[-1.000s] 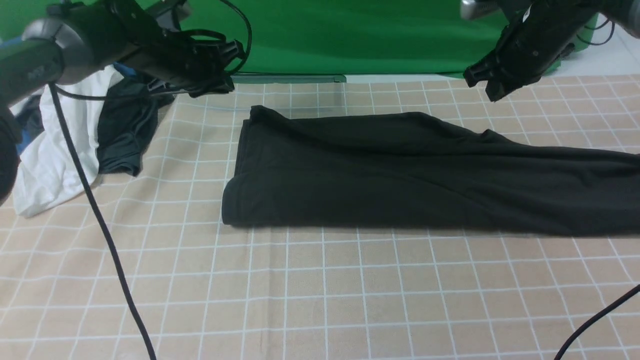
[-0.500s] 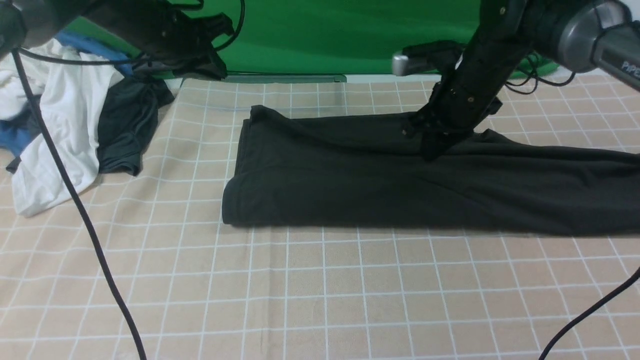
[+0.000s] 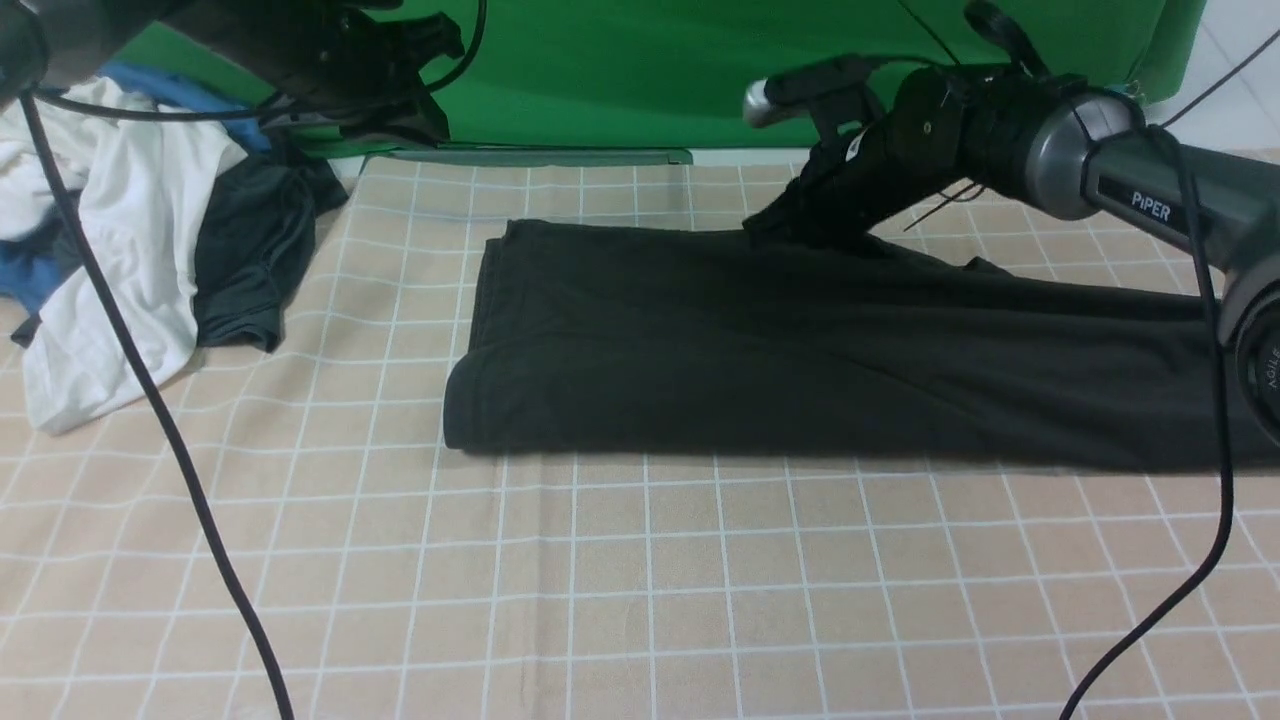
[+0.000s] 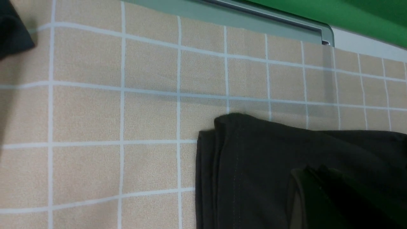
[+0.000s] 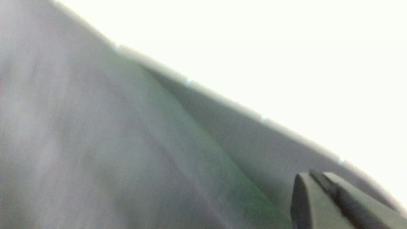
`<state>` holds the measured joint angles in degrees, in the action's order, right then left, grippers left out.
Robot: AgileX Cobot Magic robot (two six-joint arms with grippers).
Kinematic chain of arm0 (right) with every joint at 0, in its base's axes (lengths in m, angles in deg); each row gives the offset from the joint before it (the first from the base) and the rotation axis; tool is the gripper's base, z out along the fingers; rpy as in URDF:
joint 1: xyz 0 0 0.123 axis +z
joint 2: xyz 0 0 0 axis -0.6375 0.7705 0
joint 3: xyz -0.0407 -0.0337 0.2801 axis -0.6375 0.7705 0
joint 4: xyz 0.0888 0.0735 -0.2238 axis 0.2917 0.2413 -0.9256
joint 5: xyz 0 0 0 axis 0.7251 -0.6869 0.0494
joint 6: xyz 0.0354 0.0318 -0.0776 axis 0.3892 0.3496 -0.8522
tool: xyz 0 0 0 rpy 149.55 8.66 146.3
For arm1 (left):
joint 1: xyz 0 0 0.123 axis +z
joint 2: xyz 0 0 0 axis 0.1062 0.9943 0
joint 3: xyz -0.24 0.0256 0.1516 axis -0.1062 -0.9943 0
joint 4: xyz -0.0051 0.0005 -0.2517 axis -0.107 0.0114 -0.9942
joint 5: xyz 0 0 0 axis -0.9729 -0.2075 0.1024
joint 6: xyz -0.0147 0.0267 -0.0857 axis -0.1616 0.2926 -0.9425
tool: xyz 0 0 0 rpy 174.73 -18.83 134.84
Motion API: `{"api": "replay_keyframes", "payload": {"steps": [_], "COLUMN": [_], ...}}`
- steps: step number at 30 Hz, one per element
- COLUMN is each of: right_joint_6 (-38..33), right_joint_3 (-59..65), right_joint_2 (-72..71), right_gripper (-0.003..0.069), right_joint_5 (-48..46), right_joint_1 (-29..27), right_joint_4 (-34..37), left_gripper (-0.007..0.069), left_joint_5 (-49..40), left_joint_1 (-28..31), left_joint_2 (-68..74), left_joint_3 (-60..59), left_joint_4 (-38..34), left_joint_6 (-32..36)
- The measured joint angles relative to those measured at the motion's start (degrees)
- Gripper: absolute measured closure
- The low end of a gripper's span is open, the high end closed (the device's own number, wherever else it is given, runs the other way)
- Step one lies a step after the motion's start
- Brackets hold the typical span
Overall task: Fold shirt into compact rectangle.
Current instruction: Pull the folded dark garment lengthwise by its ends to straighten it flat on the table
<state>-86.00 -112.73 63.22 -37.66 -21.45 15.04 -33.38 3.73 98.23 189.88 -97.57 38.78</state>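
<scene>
Colours we're seeing:
shirt [image 3: 800,350] plain black; cloth [image 3: 640,600] beige with white grid lines; backdrop [image 3: 620,70] solid green; we also get a white garment [image 3: 120,250], a dark grey garment [image 3: 250,260], a blue scrap [image 3: 20,282].

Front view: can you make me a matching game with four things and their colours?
Things:
1. shirt
2. pile of clothes
3. backdrop
4. tablecloth

Colours:
A. green
B. beige with white lines
C. black
D. white, blue and dark grey mixed

Pairs: 1-C, 2-D, 3-A, 4-B
</scene>
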Motion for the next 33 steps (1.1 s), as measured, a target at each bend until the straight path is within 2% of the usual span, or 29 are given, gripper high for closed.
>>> {"api": "replay_keyframes", "payload": {"steps": [2, 5, 8, 13, 18, 22, 28, 33], "right_joint_6": [0.0, 0.05, -0.01, 0.05, 1.72, 1.72, 1.67, 1.71], "right_joint_3": [-0.84, -2.9, -7.74, -14.04, -18.25, -18.13, -10.93, -1.85], "right_joint_2": [-0.14, -0.67, -2.32, -5.37, -6.49, -7.05, -14.87, -22.17], "right_gripper": [0.0632, 0.0632, 0.0636, 0.0636, 0.0636, 0.0636, 0.0636, 0.0636], "right_joint_5": [0.38, -3.8, -15.65, -28.85, -36.36, -40.79, -41.48, -41.62], "right_joint_1": [-0.28, -0.79, -2.86, -7.29, -11.19, -11.88, -11.96, -11.85], "right_joint_4": [-0.51, -0.64, -0.69, -0.44, -0.47, -0.55, -0.46, -0.46], "left_gripper": [0.061, 0.061, 0.061, 0.061, 0.0608, 0.0606, 0.0573, 0.0546], "left_joint_5": [0.0, -0.16, -5.34, -14.83, -18.44, -19.22, -19.08, -17.41], "left_joint_1": [0.0, 0.0, 0.0, 0.0, 0.0, -0.08, -3.12, -9.1], "left_joint_2": [0.0, 0.0, 0.0, 0.05, -0.01, -1.05, -6.56, -7.21], "left_joint_3": [0.0, 0.0, 0.29, 2.51, 7.66, 8.25, -5.21, -17.64], "left_joint_4": [0.77, 1.34, 1.59, 1.89, 1.84, 1.64, 1.37, 2.95], "left_joint_6": [0.0, 0.0, -0.06, -0.33, -5.1, -8.77, -10.9, -9.68]}}
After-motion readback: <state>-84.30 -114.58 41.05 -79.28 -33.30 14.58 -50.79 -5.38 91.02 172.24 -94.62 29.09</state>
